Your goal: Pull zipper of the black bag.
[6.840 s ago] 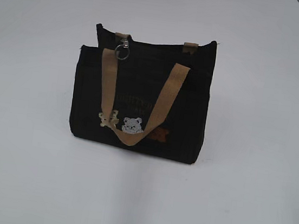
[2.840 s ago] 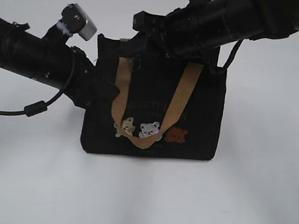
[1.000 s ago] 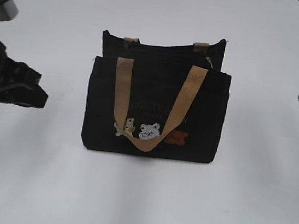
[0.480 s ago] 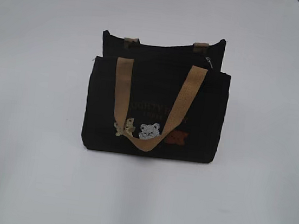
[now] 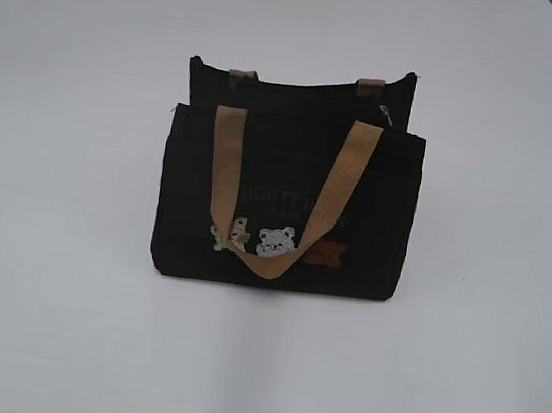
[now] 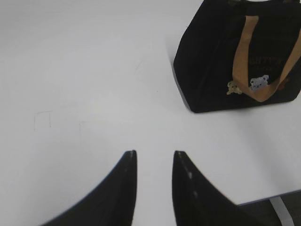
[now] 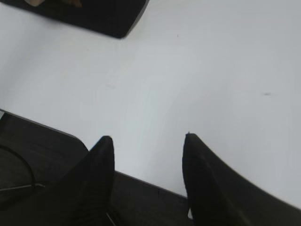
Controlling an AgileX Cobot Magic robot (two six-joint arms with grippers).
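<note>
The black bag (image 5: 286, 203) stands upright in the middle of the white table, with tan webbing handles and small bear patches on its front. A small silver bit of the zipper (image 5: 387, 113) shows at the right end of the bag's top edge; the ring pull cannot be made out. The bag also shows at the top right of the left wrist view (image 6: 225, 56), and its bottom corner shows in the right wrist view (image 7: 101, 16). My left gripper (image 6: 154, 154) is open and empty, well away from the bag. My right gripper (image 7: 148, 139) is open and empty over the table's edge.
The white table (image 5: 60, 321) extends on all sides of the bag. Its near edge and the dark base below show in the right wrist view (image 7: 42, 155) and at the lower right of the left wrist view (image 6: 275, 207).
Both arms have pulled back out of the exterior view. The zipper pull now sits at the right end of the top edge instead of the left. The bag has stayed put over the last second.
</note>
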